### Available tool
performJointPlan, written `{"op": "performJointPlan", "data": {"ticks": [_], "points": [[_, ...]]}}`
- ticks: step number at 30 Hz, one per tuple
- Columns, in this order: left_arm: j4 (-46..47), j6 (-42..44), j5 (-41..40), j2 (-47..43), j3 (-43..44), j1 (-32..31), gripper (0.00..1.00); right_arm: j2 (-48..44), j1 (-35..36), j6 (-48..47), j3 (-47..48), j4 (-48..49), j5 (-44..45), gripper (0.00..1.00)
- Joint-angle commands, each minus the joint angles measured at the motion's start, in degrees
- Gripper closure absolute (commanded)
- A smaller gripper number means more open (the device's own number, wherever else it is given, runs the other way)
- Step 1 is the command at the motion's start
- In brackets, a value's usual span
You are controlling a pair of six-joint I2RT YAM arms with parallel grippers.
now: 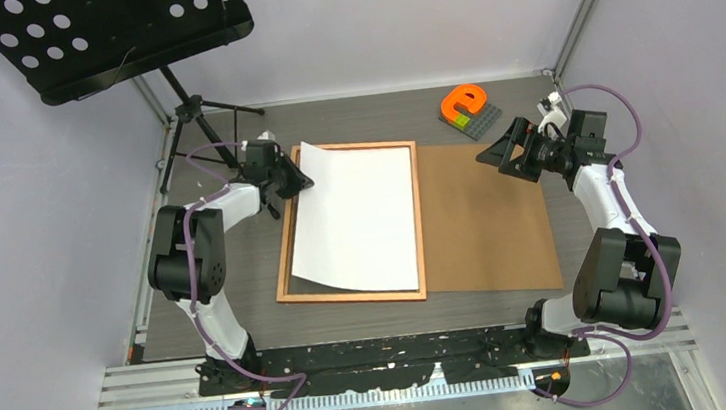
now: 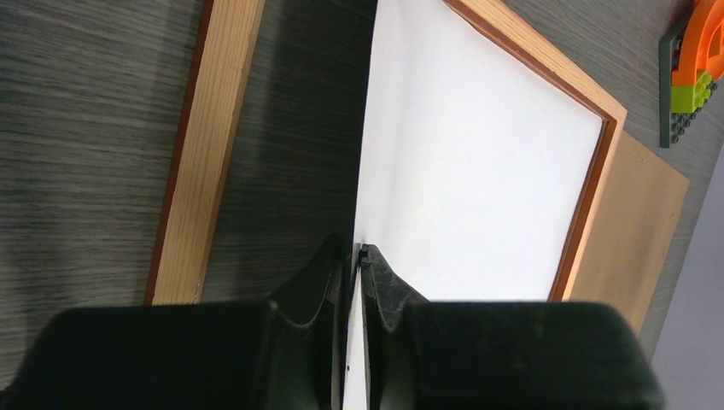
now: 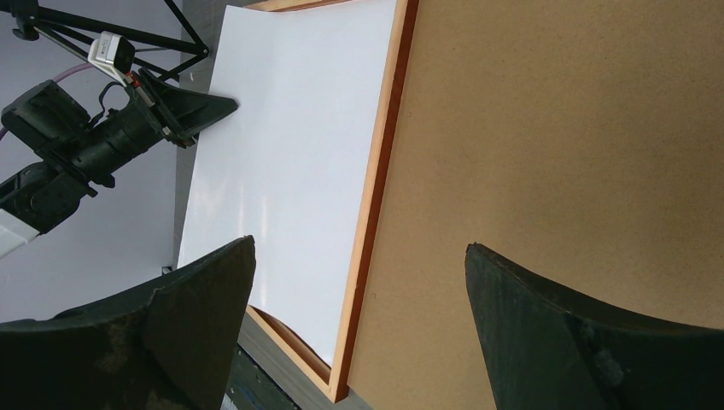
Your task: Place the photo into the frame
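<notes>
One large thin print, the photo [image 1: 356, 221], lies white back up inside one rectangular frame with a thin orange-brown wooden border [image 1: 353, 294], at mid-table. Its right and near edges sit just inside the border. Its left edge is tilted up off the surface, and the far-left corner pokes past the frame's far rail. The left gripper [image 2: 356, 252] is pinched tight on that raised left edge, nearer its far end. The right gripper [image 3: 360, 243] hangs wide apart, holding nothing, above one plain brown backing board [image 1: 486, 218].

The board butts against the frame's right rail; whether it runs under the rail, can't tell. Bare dark grey woodgrain table [image 1: 250, 326] shows left of the frame and in a strip between the frame's near rail and the arm bases.

The left wrist cam shows the pinch most closely, with the sheet edge-on between two black fingers [image 2: 388, 290] and dark surface showing between sheet and left rail. The right wrist cam alone shows how far the right jaws are spread. No view shows the printed side.

Also in shot: one black perforated music stand [image 1: 111, 28] at far left and one orange block toy on a grey baseplate [image 1: 463, 105] at far right, well apart from the frame.
</notes>
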Motion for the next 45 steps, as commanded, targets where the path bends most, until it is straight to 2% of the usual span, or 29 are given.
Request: {"op": "performJointPlan", "data": {"ticks": [1, 8, 13, 17, 32, 37, 45], "points": [[0.58, 0.39, -1.34, -0.46, 1.57, -0.16, 0.86, -0.31, 0.36, -0.91, 0.57, 1.03, 0.08, 0.01], [-1.74, 0.62, -1.45, 0.53, 3.56, -0.19, 0.65, -0.39, 0.34, -0.96, 0.66, 0.93, -0.01, 0.01], [-4.03, 0.86, -2.0, 0.16, 3.96, -0.14, 0.41, -0.32, 0.34, -0.95, 0.66, 0.84, -0.01, 0.0], [-5.76, 1.31, -3.49, -0.56, 4.24, -0.15, 0.29, -0.08, 0.3, -0.96, 0.66, 0.91, -0.07, 0.0], [-7.01, 5.12, -6.86, -6.19, 2.82, -0.44, 0.15, 1.54, 0.35, -2.33, 1.91, -0.58, 0.63, 0.0], [-5.24, 8.43, -7.26, -8.46, 0.2, -1.59, 0.04, 2.58, 0.36, -7.44, 3.78, -3.62, 2.43, 0.0], [-5.17, 15.31, -4.33, -8.36, 0.48, -7.28, 0.02, 6.81, 0.33, -14.7, 5.2, -8.08, 5.57, 0.0]]}}
